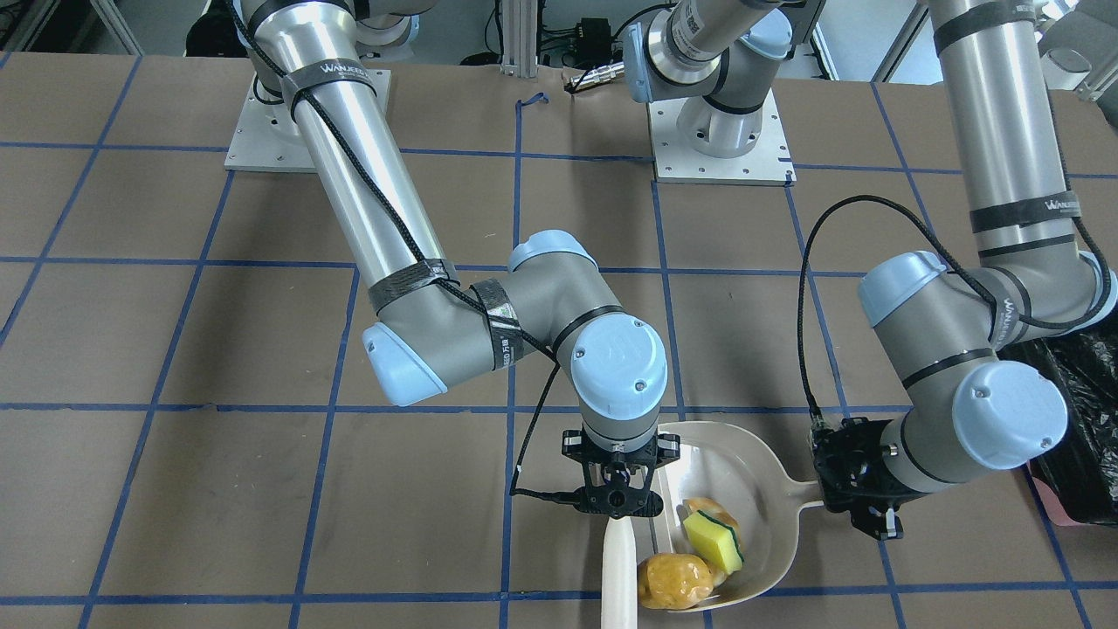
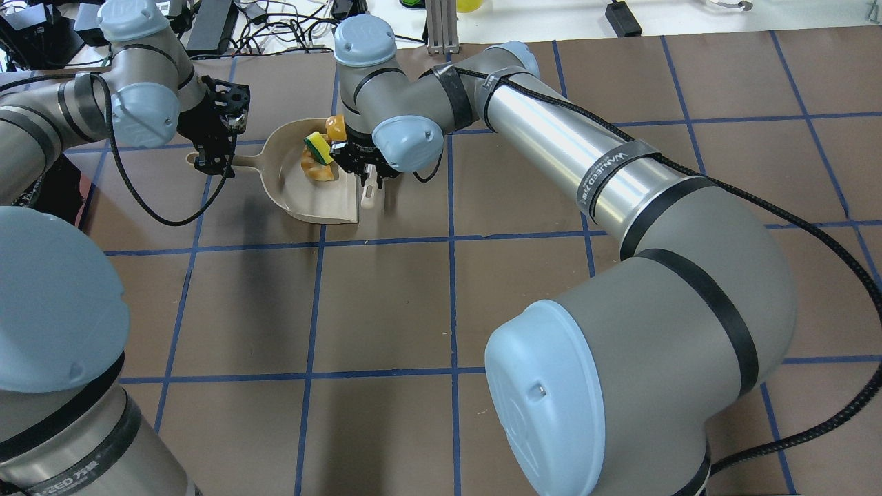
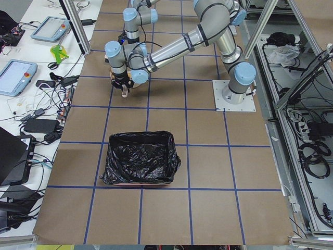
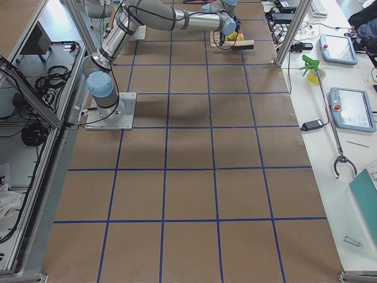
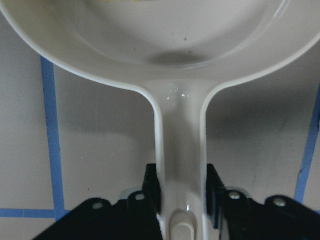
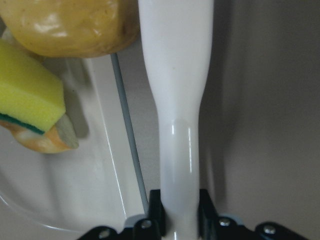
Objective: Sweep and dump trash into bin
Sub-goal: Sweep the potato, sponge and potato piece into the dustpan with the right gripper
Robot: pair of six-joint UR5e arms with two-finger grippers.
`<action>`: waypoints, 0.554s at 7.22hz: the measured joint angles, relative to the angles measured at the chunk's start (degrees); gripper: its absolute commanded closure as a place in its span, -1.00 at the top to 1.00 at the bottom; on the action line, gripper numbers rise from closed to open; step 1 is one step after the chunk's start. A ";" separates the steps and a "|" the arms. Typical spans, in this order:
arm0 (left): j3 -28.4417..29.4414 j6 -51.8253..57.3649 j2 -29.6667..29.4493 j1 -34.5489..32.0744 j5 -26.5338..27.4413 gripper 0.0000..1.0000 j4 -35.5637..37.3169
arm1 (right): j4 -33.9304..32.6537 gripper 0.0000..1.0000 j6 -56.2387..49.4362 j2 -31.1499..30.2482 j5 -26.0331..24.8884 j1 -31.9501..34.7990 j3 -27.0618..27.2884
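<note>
A beige dustpan (image 1: 751, 467) lies on the table. My left gripper (image 1: 860, 507) is shut on its handle (image 5: 181, 145). In the pan a yellow sponge block with a green stripe (image 1: 712, 540) leans on the tan bread crescent (image 1: 701, 506). The glossy potato-like lump (image 1: 672, 581) sits at the pan's open lip. My right gripper (image 1: 618, 500) is shut on a white sweeper handle (image 6: 175, 100) that lies right beside the lump (image 6: 75, 25) and the pan's edge. The pink bin with its black bag (image 3: 139, 164) stands apart from the pan, on my left.
The bin's black bag (image 1: 1079, 411) shows at the view's right edge, just behind my left arm's elbow. Blue tape lines grid the brown table (image 2: 386, 303). Both arm bases (image 1: 721, 144) stand at the table's back.
</note>
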 measured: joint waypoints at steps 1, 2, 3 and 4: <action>-0.05 0.00 0.00 0.00 -0.07 -0.46 0.00 | 0.01 -1.00 0.36 -0.04 0.18 0.14 -0.03; -0.08 0.00 0.00 0.00 -0.13 -0.46 0.00 | 0.05 -1.00 0.71 -0.16 0.26 0.67 -0.06; -0.11 0.01 0.00 0.00 -0.18 -0.46 0.00 | 0.07 -1.00 1.46 -0.24 0.27 1.52 -0.06; -0.11 0.05 0.00 0.00 -0.21 -0.46 -0.01 | 0.08 -1.00 2.76 -0.26 0.26 2.52 -0.06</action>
